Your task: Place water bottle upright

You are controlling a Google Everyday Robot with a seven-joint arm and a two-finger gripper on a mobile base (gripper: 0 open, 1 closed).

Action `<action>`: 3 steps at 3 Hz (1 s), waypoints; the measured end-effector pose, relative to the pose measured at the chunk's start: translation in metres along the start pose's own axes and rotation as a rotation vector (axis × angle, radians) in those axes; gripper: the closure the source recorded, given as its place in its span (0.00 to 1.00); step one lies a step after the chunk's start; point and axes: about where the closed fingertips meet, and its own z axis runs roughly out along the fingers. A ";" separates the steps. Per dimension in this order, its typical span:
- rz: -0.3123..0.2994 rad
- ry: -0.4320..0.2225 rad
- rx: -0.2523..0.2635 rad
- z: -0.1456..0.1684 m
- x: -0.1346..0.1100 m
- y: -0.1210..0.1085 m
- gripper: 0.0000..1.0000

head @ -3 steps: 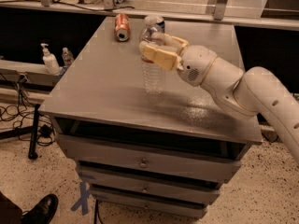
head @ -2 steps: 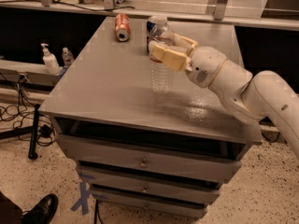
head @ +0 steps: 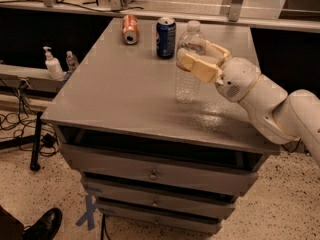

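Observation:
The water bottle (head: 188, 79) is clear ribbed plastic with a white cap. It stands upright on the grey table top (head: 120, 94), right of centre. My gripper (head: 196, 55) comes in from the right at the end of the white arm. Its tan fingers (head: 199, 68) are closed around the bottle's upper body, one in front of it and one behind. The bottle's base rests on the table surface.
A blue soda can (head: 165, 37) stands upright just behind and left of the bottle. An orange can (head: 130, 29) lies on its side at the back. A white pump dispenser (head: 51, 64) and a small bottle (head: 72, 60) sit on a low shelf to the left. Drawers (head: 155, 174) are below the table top.
My gripper has moved to the right with the water bottle in it. The blue can behind it has come into view.

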 end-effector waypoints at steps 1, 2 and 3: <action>0.003 0.010 -0.005 -0.008 0.000 0.000 1.00; -0.001 0.016 -0.008 -0.018 -0.004 -0.002 1.00; -0.008 0.016 -0.006 -0.028 -0.009 -0.005 1.00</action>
